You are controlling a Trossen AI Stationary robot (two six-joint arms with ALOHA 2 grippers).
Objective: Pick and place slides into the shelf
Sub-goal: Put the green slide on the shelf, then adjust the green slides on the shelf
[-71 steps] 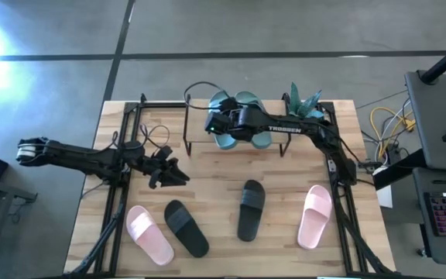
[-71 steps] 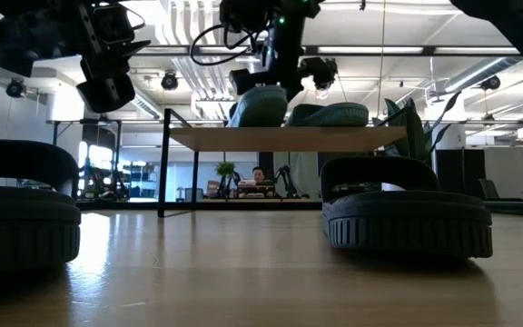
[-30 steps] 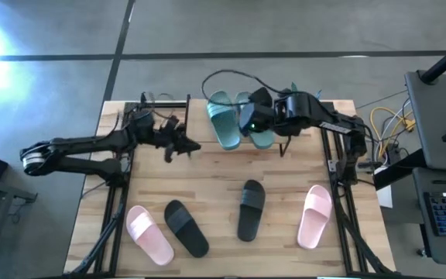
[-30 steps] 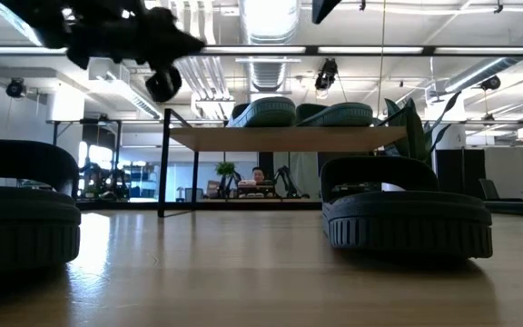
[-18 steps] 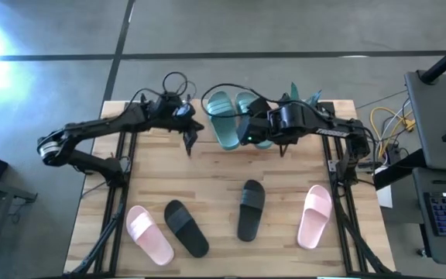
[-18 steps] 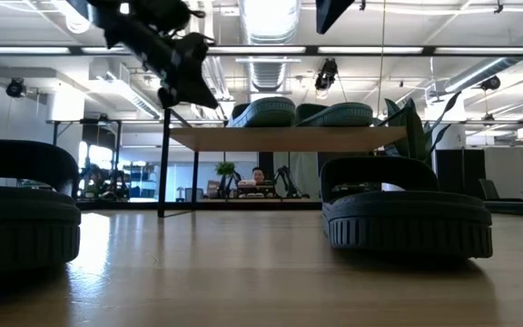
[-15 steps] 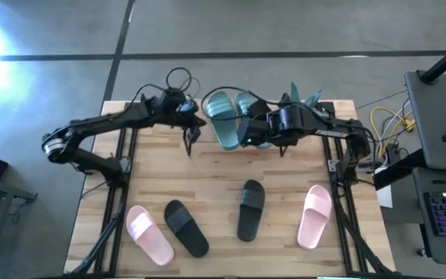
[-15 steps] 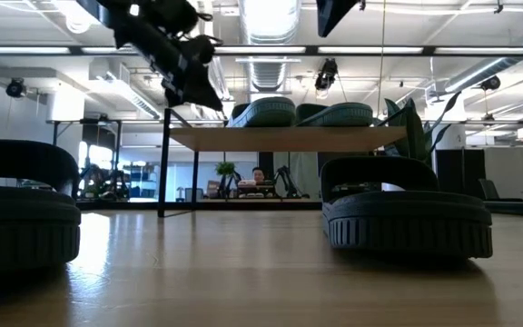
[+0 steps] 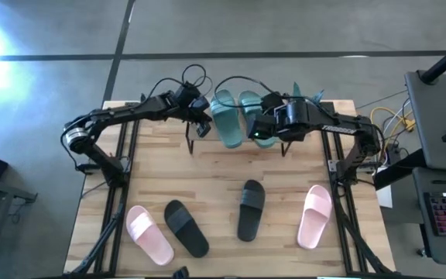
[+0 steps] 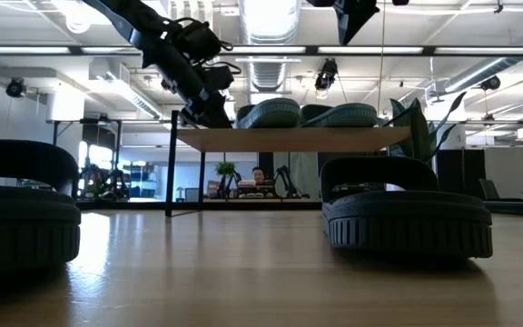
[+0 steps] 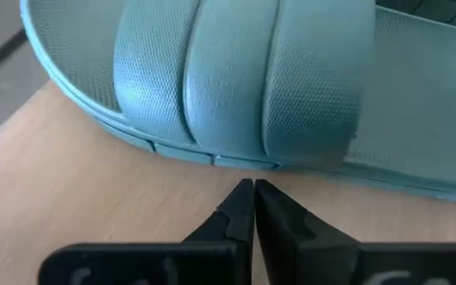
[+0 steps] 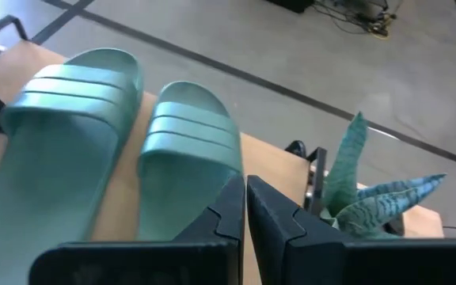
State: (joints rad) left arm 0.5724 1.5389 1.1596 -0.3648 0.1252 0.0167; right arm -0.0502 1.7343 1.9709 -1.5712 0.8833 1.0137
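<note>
We find the left pincer (image 9: 202,125) at the shelf's (image 9: 200,116) left end, its fingers (image 11: 240,207) pressed together with nothing between them, the tips just beside the outer edge of the left teal slide (image 9: 224,118). In the left wrist view that slide (image 11: 236,79) lies flat on the shelf board (image 11: 93,206), directly ahead of the closed tips; we cannot tell whether they touch. The right pincer (image 12: 245,184), likewise closed and empty, is above the shelf at the right teal slide (image 9: 254,116).

The shelf carries both teal slides side by side. On the surface (image 9: 207,186) in front, well apart from both pincers, lie four slides: a pink one (image 9: 148,233) and a black one (image 9: 186,228) at front left, a black one (image 9: 250,209) centre, a pink one (image 9: 313,216) at right.
</note>
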